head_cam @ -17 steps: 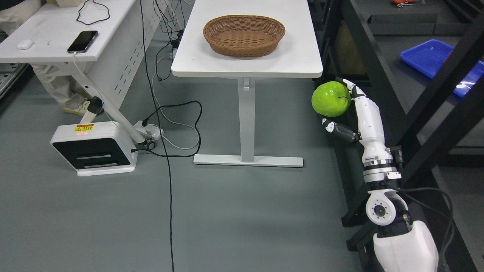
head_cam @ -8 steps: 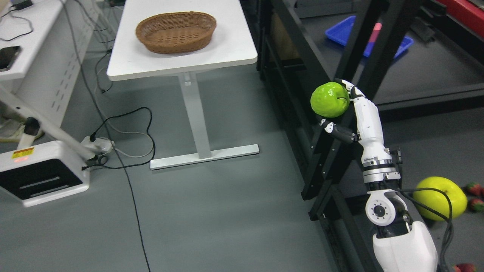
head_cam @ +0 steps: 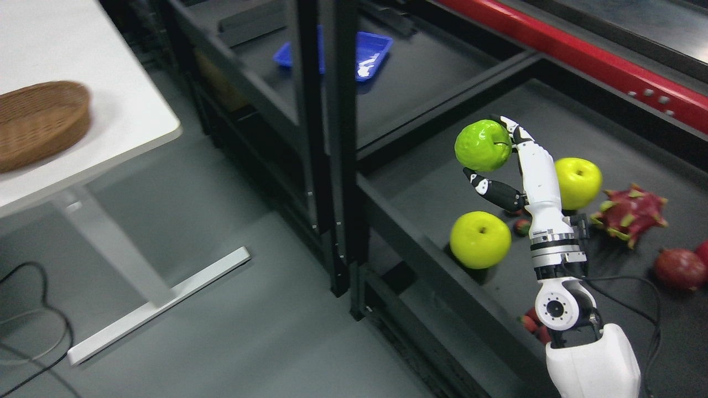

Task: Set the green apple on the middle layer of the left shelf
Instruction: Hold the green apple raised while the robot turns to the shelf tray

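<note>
My right hand (head_cam: 511, 166) has its fingers wrapped on the green apple (head_cam: 483, 145), holding it up above the dark shelf (head_cam: 437, 182). Two yellow apples (head_cam: 480, 239) sit on that shelf beneath it, a dragon fruit (head_cam: 630, 213) further right.

I note a bright green apple (head_cam: 482, 145) in my white-and-black right hand (head_cam: 517, 166). Two yellow-green apples (head_cam: 480, 239) lie on the black shelf (head_cam: 420, 105) beside a pink, green-tipped dragon fruit (head_cam: 630, 214). Tray (head_cam: 369, 51) blue, rail (head_cam: 581, 61) red, basket (head_cam: 38, 121) brown woven, table (head_cam: 110, 99) white, floor grey.
</note>
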